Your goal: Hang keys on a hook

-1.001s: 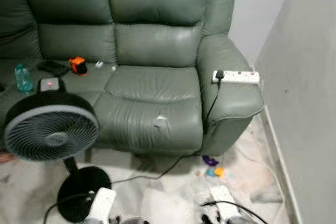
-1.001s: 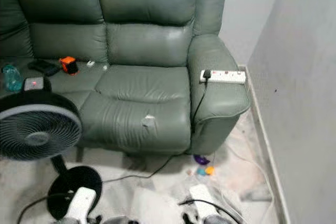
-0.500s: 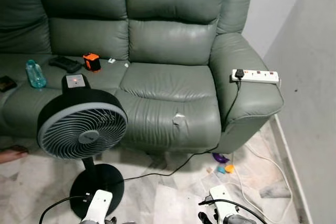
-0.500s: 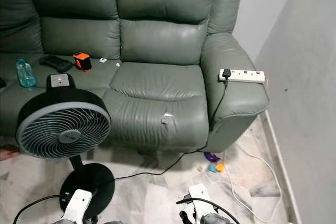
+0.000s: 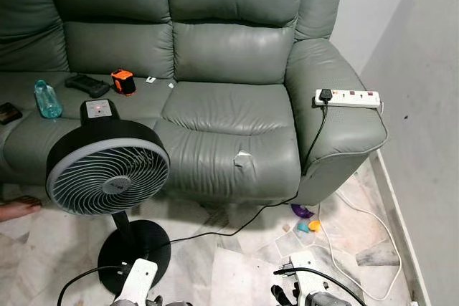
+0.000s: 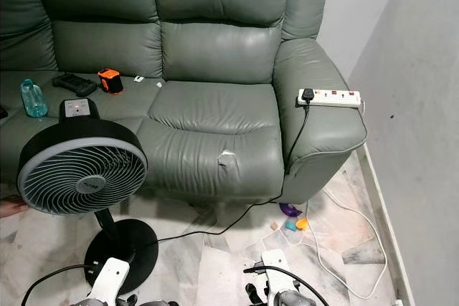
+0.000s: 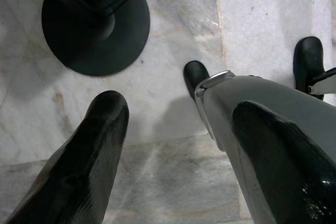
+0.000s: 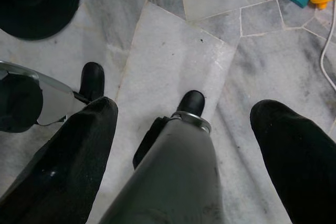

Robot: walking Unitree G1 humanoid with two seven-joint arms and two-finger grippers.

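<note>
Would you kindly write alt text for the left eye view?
A grey-green leather sofa fills the view, with a black standing fan on the marble floor before it. A white power strip lies on the sofa's armrest beside a wall.

A black fan point(image 5: 107, 177) stands on the marble floor point(image 5: 237, 270) before a green sofa point(image 5: 215, 91); a white power strip point(image 5: 346, 97) lies on its armrest.

A grey-green leather sofa point(image 5: 215, 69) stands against the white wall point(image 5: 430, 105), and a black pedestal fan point(image 5: 107, 177) sits on the marble floor point(image 5: 237, 277) before it. A white power strip point(image 5: 348, 97) lies on the armrest.
</note>
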